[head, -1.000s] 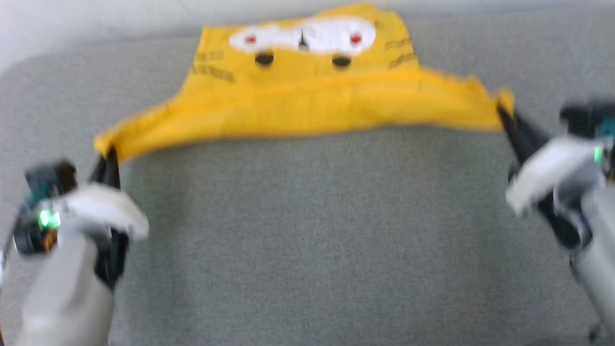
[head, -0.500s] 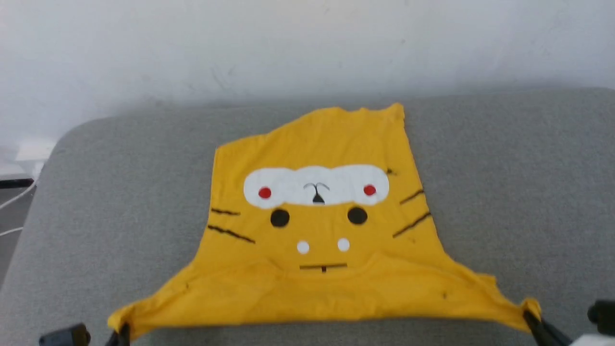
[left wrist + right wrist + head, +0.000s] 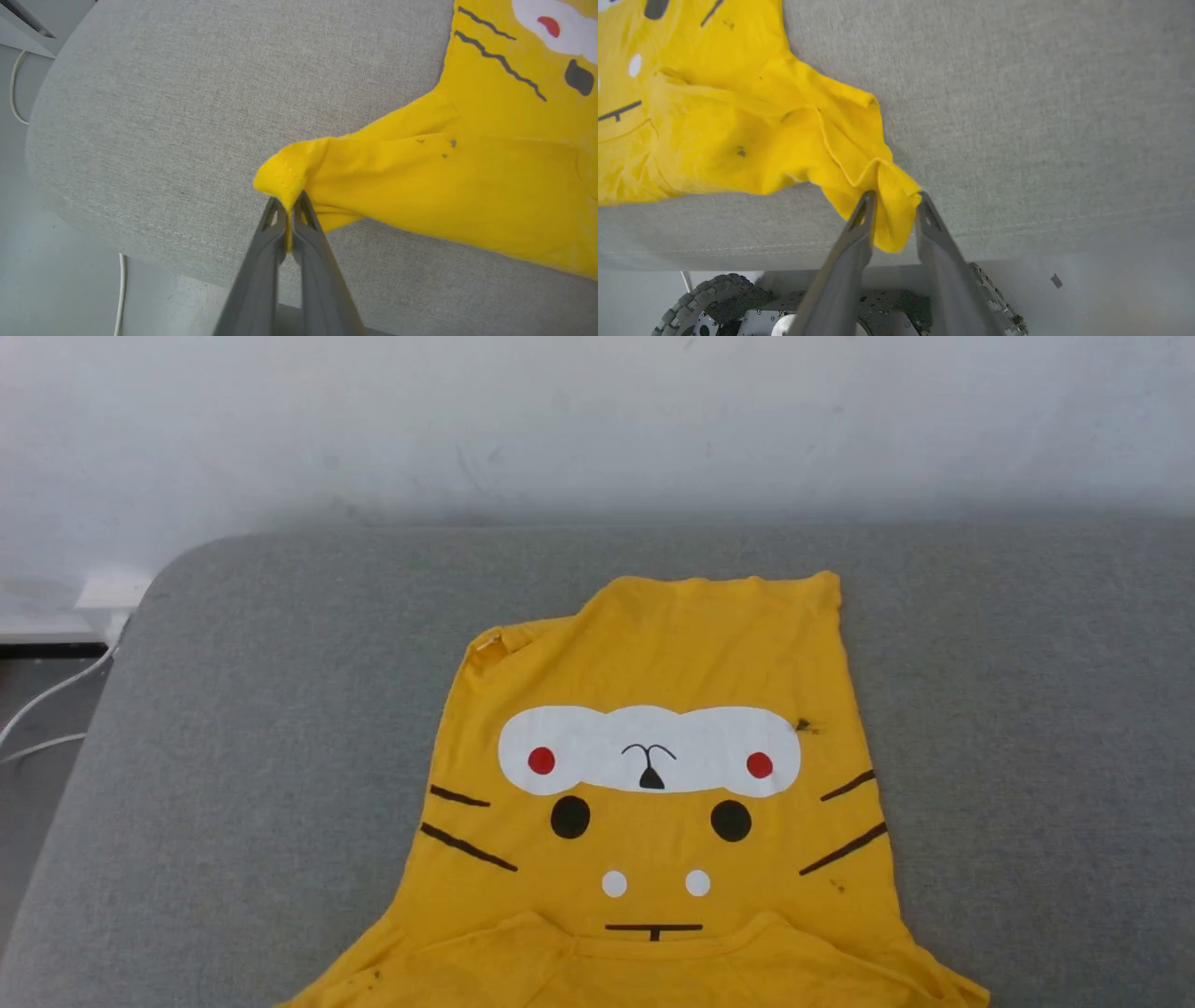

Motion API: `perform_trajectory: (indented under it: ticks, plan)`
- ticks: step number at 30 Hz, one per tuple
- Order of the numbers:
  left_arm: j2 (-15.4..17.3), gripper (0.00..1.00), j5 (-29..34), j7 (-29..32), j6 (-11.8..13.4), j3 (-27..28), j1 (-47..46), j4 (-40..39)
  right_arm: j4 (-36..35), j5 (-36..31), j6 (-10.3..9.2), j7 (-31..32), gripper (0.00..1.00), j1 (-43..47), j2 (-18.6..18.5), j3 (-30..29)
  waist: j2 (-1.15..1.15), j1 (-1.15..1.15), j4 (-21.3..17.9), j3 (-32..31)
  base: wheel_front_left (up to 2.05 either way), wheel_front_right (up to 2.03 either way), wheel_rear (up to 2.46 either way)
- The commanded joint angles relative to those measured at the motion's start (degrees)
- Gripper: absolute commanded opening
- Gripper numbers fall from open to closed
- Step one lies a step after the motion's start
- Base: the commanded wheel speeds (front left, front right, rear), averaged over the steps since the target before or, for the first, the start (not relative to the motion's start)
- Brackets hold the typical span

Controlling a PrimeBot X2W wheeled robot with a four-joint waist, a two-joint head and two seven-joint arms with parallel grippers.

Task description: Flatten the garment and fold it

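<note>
Head view: high, facing forward and down toward the far edge of the table (image 3: 233, 644). Left wrist view: close over the near left corner. Right wrist view: close over the near edge. All share the near portion of the garment (image 3: 653, 663).

Bright, even, diffuse light; head view sharp, soft shadow band where white wall (image 3: 597, 420) meets grey fabric-covered table (image 3: 233, 709); wrist views bow the table's edge, bright yellow cotton T-shirt (image 3: 714, 130) casting a faint shadow.
</note>
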Motion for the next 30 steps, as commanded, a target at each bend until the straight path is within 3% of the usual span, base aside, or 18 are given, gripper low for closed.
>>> perform_trajectory:
  ticks: [1, 6, 9, 18, 26, 30]
  plan:
    - [-0.19, 0.00, -0.34, -0.36, -0.23, 0.13, -0.55, 0.31, -0.60, 0.29, -0.11, -0.52, 1.00, -0.84, 0.06, -0.13, 0.00, 0.00, 0.75, 0.35, 0.00, 0.00, 0.00]
    - [-1.32, 0.00, 0.20, -2.83, -1.07, -0.07, -2.93, 1.25, -3.36, 1.87, -0.11, -5.36, 1.00, -7.67, -0.38, -2.49, 0.00, 0.00, 2.76, 1.20, 0.00, 0.00, 0.00]
    - [-1.95, 0.00, 0.36, -4.02, -1.36, -0.02, -4.33, 1.41, -0.50, 2.14, -0.11, -7.85, 1.00, -15.40, -2.12, -3.77, 0.00, 0.00, 3.86, 2.49, 0.00, 0.00, 0.00]
    - [-4.45, 0.00, 1.94, -8.56, -3.61, -1.63, -10.83, 1.43, 25.35, 3.18, -0.11, -12.60, 1.00, -47.96, -8.32, -2.84, 0.00, 0.00, 9.22, 9.92, 0.00, 0.00, 0.00]
    - [-7.66, 0.00, 3.62, -12.69, -6.24, -4.35, -17.94, 1.67, 41.85, 1.83, -0.11, -2.50, 1.00, -69.18, -16.55, 2.73, 0.00, 0.00, 15.74, 17.30, 0.00, 0.00, 0.00]
    - [-8.99, 0.00, 4.09, -14.03, -7.10, -5.48, -20.25, 1.51, 47.99, 1.07, -0.11, 5.12, 1.00, -75.97, -18.48, 4.65, 0.00, 0.00, 17.87, 20.14, 0.00, 0.00, 0.00]
